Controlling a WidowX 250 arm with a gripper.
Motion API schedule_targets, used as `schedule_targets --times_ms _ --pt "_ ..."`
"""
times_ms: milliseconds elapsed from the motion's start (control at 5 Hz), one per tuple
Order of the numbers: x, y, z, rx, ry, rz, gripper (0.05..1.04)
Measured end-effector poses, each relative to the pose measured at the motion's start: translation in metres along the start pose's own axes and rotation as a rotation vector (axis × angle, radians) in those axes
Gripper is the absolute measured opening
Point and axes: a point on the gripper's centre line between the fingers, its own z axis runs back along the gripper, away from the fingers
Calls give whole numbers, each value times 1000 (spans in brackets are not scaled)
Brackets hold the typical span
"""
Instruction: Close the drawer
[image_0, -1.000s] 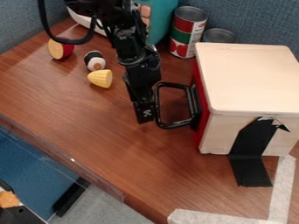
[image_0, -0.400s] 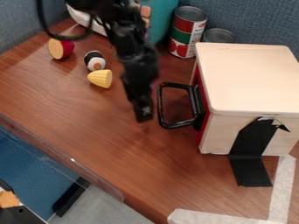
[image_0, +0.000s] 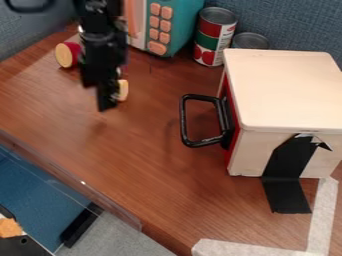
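Robotics lab in an office-type rm: blue-gray fabric partitions (image_0: 294, 22) in bkgd, wood-grain tabletop (image_0: 153, 165), gray floor (image_0: 143, 246) below, prob. carpet, though that corner's hard to read. Lab signs: blk robot arm (image_0: 103, 47) over the tabletop, whitish tape (image_0: 323, 215) stuck on it, plus toy microwave w/ peach btns (image_0: 179, 25) & a tall can (image_0: 215, 37).

The arm (image_0: 102, 47) was black, built of chunky, angular segments — small pale glints showed near its top. A thick black cable (image_0: 28, 9) made a rounded loop. The gripper (image_0: 107, 102) was black too — narrow, its finer details blurred.
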Motion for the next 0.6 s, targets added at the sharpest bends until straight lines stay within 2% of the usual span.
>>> schedule_targets --times_ms 200,400,600 --pt "-29 24 16 6 22 49 1001" --pt "-38 33 40 -36 -12 51 1001" --pt "-48 52 76 -77 -76 93 1001"
